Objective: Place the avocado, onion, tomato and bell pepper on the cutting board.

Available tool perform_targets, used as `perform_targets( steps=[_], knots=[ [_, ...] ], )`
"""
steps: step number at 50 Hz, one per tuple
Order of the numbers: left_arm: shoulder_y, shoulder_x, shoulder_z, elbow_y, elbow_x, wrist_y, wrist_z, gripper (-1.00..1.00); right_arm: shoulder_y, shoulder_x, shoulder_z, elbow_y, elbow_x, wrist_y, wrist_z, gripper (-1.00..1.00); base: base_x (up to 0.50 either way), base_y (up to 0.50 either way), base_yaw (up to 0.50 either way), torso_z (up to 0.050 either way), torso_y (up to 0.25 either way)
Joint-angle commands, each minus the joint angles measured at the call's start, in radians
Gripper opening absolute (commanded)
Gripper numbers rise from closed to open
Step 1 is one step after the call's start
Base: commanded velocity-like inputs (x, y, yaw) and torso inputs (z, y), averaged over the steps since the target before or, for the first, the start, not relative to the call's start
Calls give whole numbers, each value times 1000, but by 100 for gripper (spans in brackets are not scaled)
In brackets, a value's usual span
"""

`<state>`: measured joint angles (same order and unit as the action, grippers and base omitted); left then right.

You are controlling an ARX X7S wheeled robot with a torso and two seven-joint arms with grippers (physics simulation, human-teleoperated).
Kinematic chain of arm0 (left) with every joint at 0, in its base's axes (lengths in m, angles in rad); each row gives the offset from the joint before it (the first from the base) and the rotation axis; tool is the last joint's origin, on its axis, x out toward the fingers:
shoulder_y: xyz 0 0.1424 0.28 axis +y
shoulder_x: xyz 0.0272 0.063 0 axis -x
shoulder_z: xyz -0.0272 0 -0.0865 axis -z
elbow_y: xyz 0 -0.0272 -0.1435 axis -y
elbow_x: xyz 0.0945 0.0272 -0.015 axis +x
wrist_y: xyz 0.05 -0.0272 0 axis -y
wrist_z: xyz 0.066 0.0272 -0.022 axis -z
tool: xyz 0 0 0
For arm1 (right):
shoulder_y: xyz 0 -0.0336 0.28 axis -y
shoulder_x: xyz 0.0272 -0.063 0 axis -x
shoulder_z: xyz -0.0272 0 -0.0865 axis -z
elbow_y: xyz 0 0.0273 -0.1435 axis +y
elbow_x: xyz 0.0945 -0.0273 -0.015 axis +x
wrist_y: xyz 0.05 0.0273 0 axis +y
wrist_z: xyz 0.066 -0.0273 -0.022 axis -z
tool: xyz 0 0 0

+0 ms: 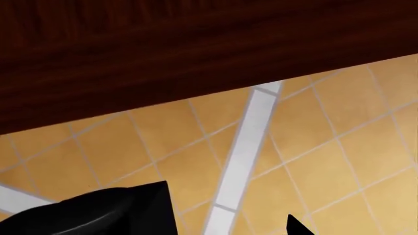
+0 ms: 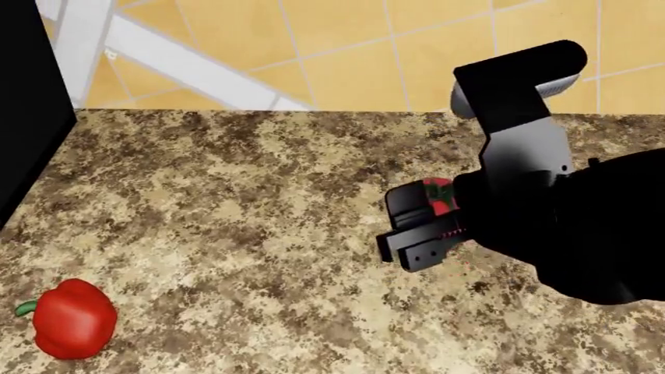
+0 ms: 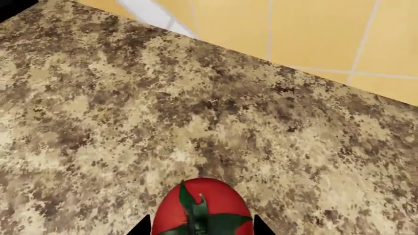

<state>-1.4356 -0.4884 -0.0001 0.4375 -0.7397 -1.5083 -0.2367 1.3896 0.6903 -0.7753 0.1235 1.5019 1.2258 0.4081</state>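
Right of centre in the head view, right gripper [image 2: 416, 226] closed around the tomato [image 2: 438, 195] (green calyx showing), above the speckled surface [image 2: 249, 202]. Lower left, bell pepper [image 2: 73, 318] lying alone. Left gripper [image 1: 228, 226]: cannot tell its opening.

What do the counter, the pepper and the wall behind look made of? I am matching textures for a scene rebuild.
Counter: looks like polished granite or a laminate copy, judging by its mottled tan and brown speckle. Pepper: smooth, glossy red skin with a highlight and a green stem. Wall: apparently matte yellow-orange ceramic tile, with pale grout lines and white bands.
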Motion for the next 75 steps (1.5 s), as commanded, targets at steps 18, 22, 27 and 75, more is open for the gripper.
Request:
perform_targets(
  steps=[18,22,27,75],
  knots=[
    [-35,-89,83,-58,-245,-48,-98,100,225,125,147,-210,222,63,238,-100,0,0,0,0,0],
    [-45,-106,74,-101,-410,-56,-195,100,260,139,164,-249,277,65,294,-100,0,0,0,0,0],
    [-60,-139,101,-184,-662,-58,-363,100,294,154,180,-286,325,60,345,-100,0,0,0,0,0],
    [-62,-311,649,-298,-1849,386,-1031,100,323,182,171,-265,217,45,277,-100,0,0,0,0,0]
  ],
)
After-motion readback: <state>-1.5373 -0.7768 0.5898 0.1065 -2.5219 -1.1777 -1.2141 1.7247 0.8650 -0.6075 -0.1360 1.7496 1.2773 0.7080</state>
